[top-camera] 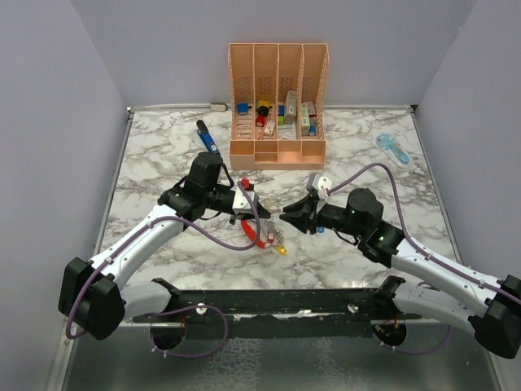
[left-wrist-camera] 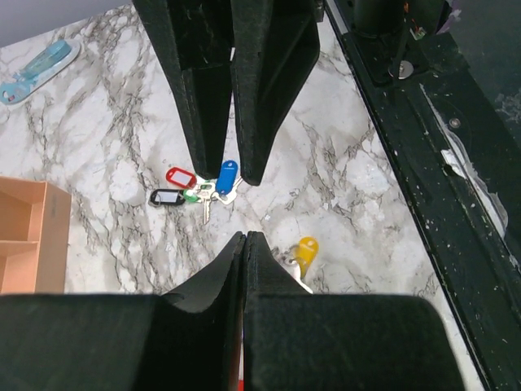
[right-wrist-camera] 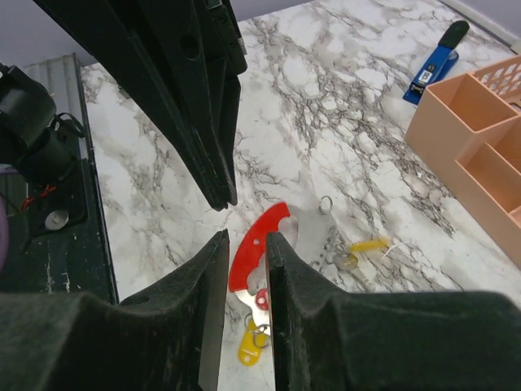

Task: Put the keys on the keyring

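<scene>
Left gripper (left-wrist-camera: 244,238) clamped shut, can't tell on what; right gripper (right-wrist-camera: 246,236) cracked open, empty, high above the table, keyring (right-wrist-camera: 269,221) nearby.

- Top view: bright, even, diffuse light from above; sharp all over, colours clean.
- Shadows on the marble table (top-camera: 155,155) are soft and short.
- Dull mottled sheen on the metal sheet (top-camera: 269,362) at the near edge.
- Side walls (top-camera: 49,122) lean outward: mild wide-angle bend at the edges.
- Left wrist view: left gripper (left-wrist-camera: 244,236) near-black, underexposed, soft close to the lens; marble behind in focus.
- Right wrist view: right gripper (right-wrist-camera: 246,238) likewise dark and blurred at the bottom; marble bright and sharp.
</scene>
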Available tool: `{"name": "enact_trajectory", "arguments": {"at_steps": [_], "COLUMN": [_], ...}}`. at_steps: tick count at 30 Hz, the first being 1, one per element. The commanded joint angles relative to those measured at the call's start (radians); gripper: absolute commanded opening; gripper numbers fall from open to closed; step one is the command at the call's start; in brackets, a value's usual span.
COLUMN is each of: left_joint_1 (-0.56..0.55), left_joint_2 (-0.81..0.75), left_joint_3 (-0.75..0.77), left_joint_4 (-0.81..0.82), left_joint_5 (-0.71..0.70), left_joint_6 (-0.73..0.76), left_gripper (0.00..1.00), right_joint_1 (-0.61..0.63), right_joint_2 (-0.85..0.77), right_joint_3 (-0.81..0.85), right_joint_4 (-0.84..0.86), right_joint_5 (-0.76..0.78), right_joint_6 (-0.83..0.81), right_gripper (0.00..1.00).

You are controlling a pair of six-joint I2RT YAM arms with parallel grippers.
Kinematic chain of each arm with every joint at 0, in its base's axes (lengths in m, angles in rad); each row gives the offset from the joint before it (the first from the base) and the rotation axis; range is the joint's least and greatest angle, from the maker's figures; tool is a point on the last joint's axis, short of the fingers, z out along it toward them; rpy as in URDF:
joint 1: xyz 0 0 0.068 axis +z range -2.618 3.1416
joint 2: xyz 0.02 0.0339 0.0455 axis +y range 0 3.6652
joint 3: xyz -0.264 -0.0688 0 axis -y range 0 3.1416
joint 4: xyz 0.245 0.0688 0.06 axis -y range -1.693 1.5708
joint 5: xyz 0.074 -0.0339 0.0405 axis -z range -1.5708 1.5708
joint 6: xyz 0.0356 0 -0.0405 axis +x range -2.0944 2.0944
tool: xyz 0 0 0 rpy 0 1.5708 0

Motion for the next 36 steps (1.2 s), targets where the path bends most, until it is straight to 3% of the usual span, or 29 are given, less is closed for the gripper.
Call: {"name": "enact_trajectory", "arguments": {"at_steps": [1,5,8,11,15,17,21,26,36], "left_joint_1": [0.001,0.001,0.015,0.086,0.192,0.259,0.391,0.486,0.514], "left_joint_2": [-0.022,-0.033,-0.05,-0.049,-0.037,-0.03,-0.016,-0.015,-0.032], "left_joint_3": [0.008,-0.024,-0.093,-0.154,-0.156,-0.147,-0.125,-0.103,-0.115], "left_joint_4": [-0.029,0.042,0.204,0.326,0.362,0.352,0.321,0.278,0.263], "left_joint_5": [-0.021,-0.132,-0.369,-0.584,-0.758,-0.772,-0.798,-0.763,-0.69], "left_joint_6": [0.049,-0.019,-0.177,-0.328,-0.455,-0.493,-0.54,-0.542,-0.536], "left_gripper": [0.0,0.0,0.0,0.02,0.2,0.3,0.49,0.55,0.61], "right_joint_1": [0.0,0.001,0.001,0.001,0.001,0.001,0.001,-0.009,-0.032], "right_joint_2": [-0.002,0.011,0.087,0.257,0.588,0.725,0.9,1.058,1.123], "right_joint_3": [0.035,0.006,0.012,0.104,0.35,0.5,0.651,0.823,0.847], "right_joint_4": [-0.106,-0.084,-0.065,-0.08,-0.192,-0.241,-0.234,-0.363,-0.433], "right_joint_5": [0.078,0.15,0.186,0.194,0.197,0.205,0.18,0.144,0.028], "right_joint_6": [-0.033,0.015,0.058,0.074,0.023,-0.011,-0.105,-0.226,-0.293], "right_gripper": [0.24,0.26,0.28,0.37,0.39,0.39,0.41,0.44,0.45]}}
